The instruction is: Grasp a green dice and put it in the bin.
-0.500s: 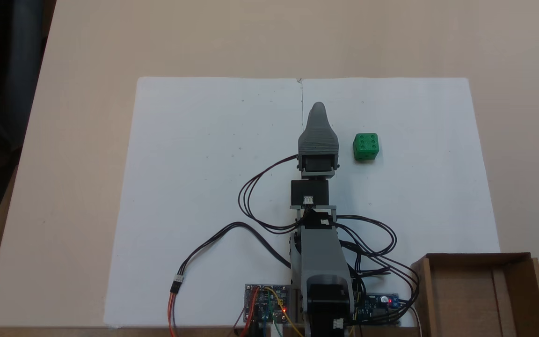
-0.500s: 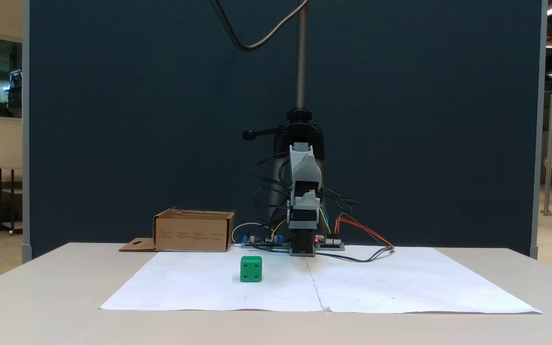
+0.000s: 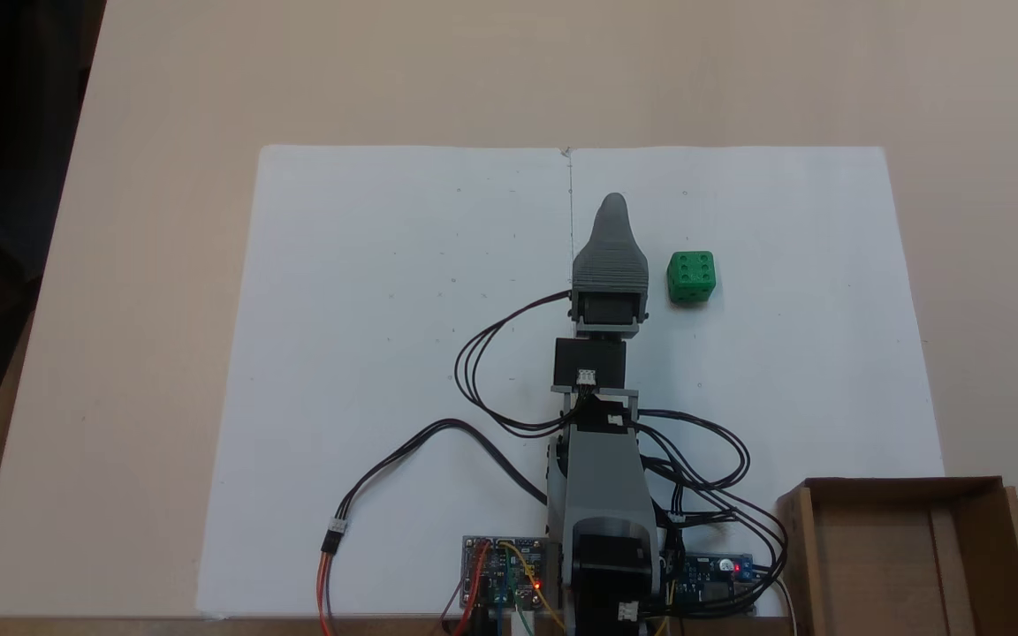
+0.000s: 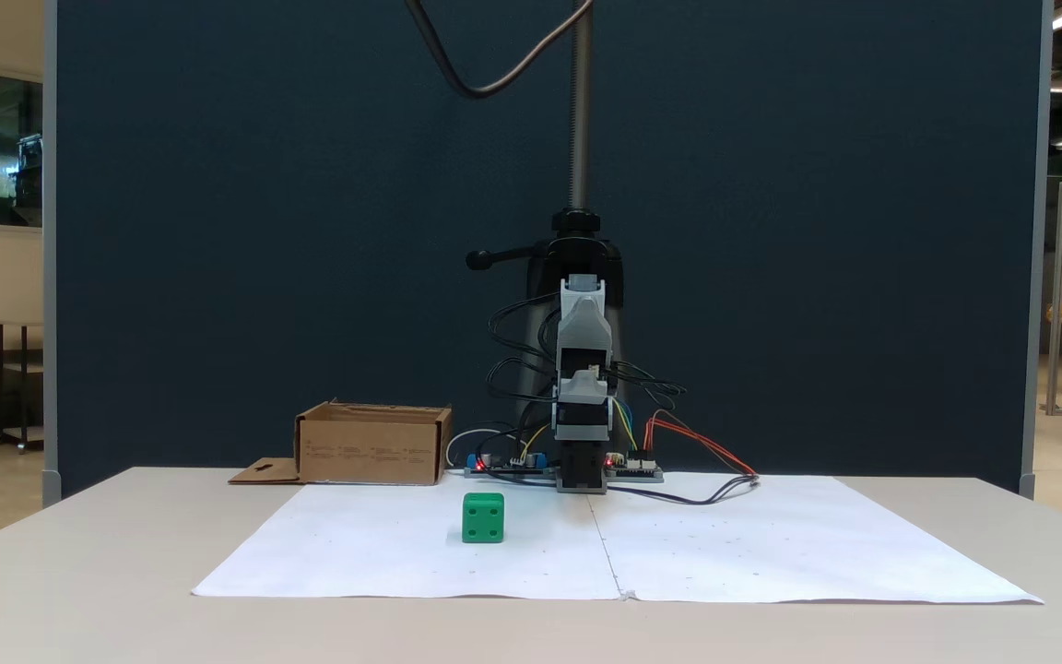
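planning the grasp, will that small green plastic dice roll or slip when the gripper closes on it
The small bright green plastic cube dice sits flat on the white paper sheet, so it probably slides rather than rolls. Its rounded edges and smooth-looking faces might let it slip or twist if pinched off-centre. It looks rigid and likely light.

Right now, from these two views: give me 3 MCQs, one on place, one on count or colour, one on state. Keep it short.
1. In the top-down fixed view, the green dice sits
A. inside the bin
B. on the white paper, right of the gripper
C. on bare table, left of the arm

2. Pips on the dice's top face in that view:
A. one
B. three
C. six

3. The bin is
A. open-topped and holding nothing
B. closed by a lid
C. tipped on its side

Answers: 1 B, the dice lies on the paper beside the gripper. 2 C, two rows of three pips. 3 A, its bare floor shows from above.
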Tool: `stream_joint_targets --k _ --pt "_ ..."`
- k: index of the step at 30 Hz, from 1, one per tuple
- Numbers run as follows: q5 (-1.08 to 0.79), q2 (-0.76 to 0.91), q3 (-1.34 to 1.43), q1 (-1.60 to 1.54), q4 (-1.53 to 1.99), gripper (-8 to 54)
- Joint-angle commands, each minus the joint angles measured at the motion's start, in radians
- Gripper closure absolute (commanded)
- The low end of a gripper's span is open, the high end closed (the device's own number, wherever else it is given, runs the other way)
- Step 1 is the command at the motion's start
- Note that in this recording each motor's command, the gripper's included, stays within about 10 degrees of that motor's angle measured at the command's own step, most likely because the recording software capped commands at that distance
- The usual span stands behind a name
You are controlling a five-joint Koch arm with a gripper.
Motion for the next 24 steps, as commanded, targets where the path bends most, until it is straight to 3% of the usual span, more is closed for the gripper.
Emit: stream_joint_targets --k 1,13,14,15,24 --pt "-0.017 0.110 0.175 0.003 -0.175 1.1" --pt "-0.023 0.110 0.155 0.002 -0.175 2.3" --pt "-0.023 0.112 -0.135 0.038 0.003 2.3" --pt "-0.023 0.112 -0.227 0.049 0.127 2.2" --pt "-0.026 0.110 -0.480 0.075 0.685 2.3"
